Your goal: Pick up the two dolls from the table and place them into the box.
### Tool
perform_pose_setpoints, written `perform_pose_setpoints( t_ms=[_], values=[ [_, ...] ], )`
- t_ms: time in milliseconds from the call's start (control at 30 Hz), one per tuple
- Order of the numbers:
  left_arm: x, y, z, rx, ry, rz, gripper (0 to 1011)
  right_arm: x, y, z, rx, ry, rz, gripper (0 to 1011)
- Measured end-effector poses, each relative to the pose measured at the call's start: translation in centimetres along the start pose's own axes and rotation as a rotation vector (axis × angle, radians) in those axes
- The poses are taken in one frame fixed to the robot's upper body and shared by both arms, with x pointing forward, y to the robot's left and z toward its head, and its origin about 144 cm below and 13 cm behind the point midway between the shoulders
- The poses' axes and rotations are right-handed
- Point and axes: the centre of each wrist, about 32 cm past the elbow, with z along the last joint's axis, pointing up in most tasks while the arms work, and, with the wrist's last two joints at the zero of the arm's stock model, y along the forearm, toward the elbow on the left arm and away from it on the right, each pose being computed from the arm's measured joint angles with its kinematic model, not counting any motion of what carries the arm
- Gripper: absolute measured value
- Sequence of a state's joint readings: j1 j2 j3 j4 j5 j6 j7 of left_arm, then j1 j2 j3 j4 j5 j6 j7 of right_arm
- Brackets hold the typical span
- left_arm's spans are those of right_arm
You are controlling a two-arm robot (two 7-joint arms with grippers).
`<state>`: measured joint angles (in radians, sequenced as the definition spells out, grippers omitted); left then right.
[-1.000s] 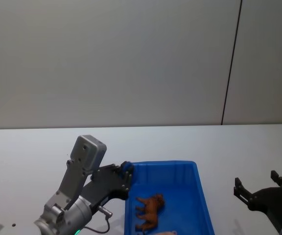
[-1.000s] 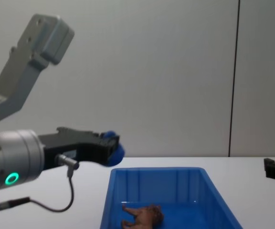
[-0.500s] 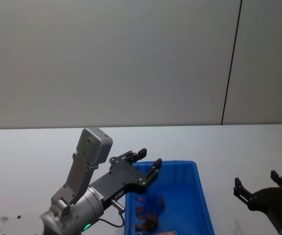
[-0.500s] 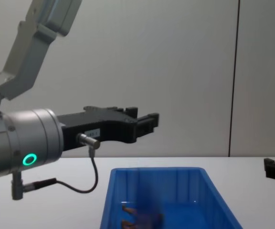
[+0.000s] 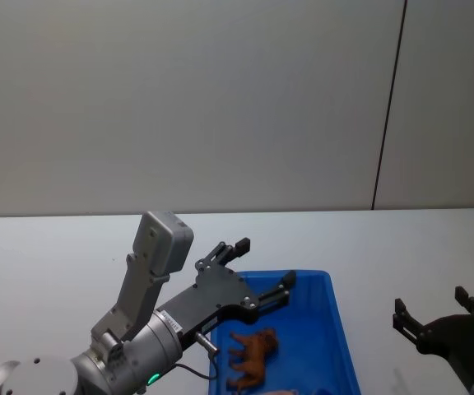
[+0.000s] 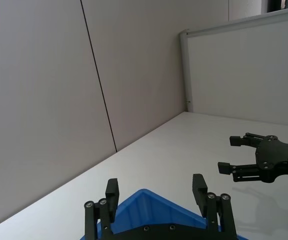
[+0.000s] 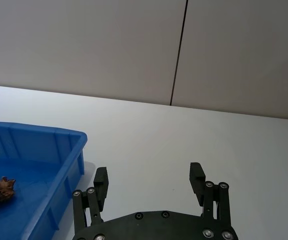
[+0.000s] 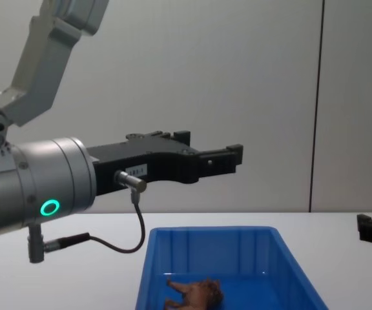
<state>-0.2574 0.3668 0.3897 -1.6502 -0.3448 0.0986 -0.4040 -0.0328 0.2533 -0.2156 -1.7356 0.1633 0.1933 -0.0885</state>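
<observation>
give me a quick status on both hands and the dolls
Left hand open, empty, above the blue box. Right hand open over bare table. Brown doll in the box. Nothing in the way.

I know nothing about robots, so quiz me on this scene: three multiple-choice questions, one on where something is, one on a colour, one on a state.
1. Where is the brown lion?
A. On the table beside the box
B. Inside the box
C. In the left gripper

2. What colour is the box?
A. Blue
B. Red
C. Green

3. How are the left gripper's fingers?
A. Shut on the lion
B. Shut on nothing
C. Open and empty

Answers:
1. B: the lion lies on the floor of the box, within its walls.
2. A: the walls and rim are bright blue in the head and chest views.
3. C: the left gripper hangs above the box with its fingers spread and nothing between them; the right gripper sits over the table, also open.
</observation>
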Motion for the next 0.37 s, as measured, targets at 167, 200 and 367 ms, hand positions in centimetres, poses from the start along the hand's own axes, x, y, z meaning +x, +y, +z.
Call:
perform_pose_setpoints(
  t_ms=[167, 200, 367],
  values=[
    [-0.02, -0.06, 0.03, -0.006, 0.001, -0.007, 1001, 0.0, 0.0, 0.0, 0.0, 0.0, 0.0, 1001],
    [-0.02, -0.07, 0.04, -0.006, 0.001, -0.008, 1001, 0.0, 0.0, 0.0, 0.0, 0.0, 0.0, 1001],
    [-0.04, -0.12, 0.06, -0.01, 0.001, -0.012, 1001, 0.0, 0.0, 0.0, 0.0, 0.0, 0.0, 1001]
  ],
)
